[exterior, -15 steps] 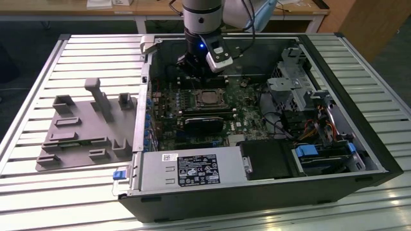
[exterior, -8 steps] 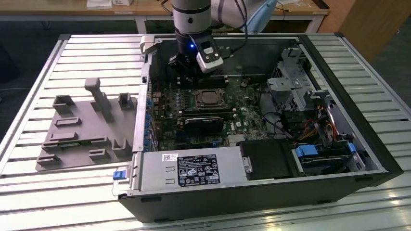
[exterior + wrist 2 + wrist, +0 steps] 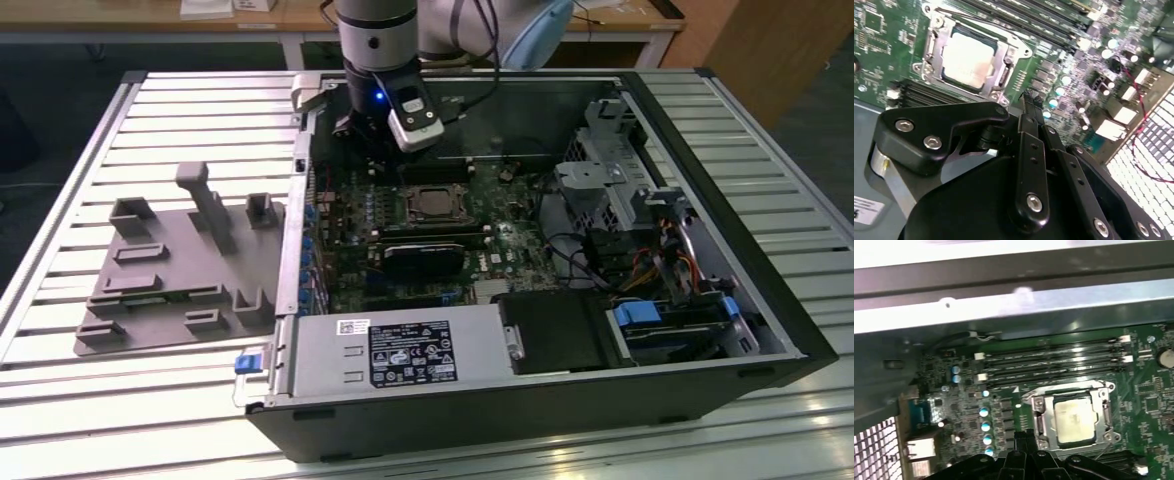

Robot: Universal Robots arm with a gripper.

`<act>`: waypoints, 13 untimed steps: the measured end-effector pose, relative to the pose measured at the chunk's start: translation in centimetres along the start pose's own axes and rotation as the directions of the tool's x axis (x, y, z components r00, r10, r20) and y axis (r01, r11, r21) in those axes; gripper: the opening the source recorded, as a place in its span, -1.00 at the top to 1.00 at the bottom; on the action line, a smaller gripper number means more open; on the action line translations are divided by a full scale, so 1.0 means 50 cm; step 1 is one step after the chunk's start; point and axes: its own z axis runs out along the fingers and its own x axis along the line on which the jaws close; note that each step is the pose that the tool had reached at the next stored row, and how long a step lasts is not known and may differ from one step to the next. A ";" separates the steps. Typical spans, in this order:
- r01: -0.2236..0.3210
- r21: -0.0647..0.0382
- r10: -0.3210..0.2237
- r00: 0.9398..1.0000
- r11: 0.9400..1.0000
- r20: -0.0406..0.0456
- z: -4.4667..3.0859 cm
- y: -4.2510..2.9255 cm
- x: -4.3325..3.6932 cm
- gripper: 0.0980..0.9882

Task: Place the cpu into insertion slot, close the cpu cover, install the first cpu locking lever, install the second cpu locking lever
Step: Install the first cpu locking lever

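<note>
Silver: one cpu [image 3: 1072, 420], one cpu cover [image 3: 1039, 412]

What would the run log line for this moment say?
cpu: seated in socket | cover: down around cpu | gripper: shut, empty, near cover's corner

Bench [image 3: 174, 110]: pale metal top made of long parallel ribbed slats running across the exterior view. Two things sit directly on it. An open black-and-grey metal computer tower case [image 3: 534, 425] lies on its side, open face up. It takes the middle and the exterior view's right, and its near corner is close to the bench's near edge. A flat grey plastic fixture plate [image 3: 147, 300] with upright posts and small blocks lies flat on the slats at the exterior view's left, just beside the case. Slats are visible around both.
</note>
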 end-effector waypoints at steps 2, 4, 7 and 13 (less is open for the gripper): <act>0.000 -0.002 0.000 1.000 1.000 0.000 0.000 -0.001 0.005 0.99; -0.001 -0.010 0.001 1.000 1.000 -0.002 0.000 -0.001 0.007 0.99; -0.003 -0.046 0.003 1.000 0.999 -0.007 -0.001 -0.001 0.009 0.99; -0.007 -0.103 0.006 1.000 0.995 -0.016 -0.001 -0.002 0.015 0.99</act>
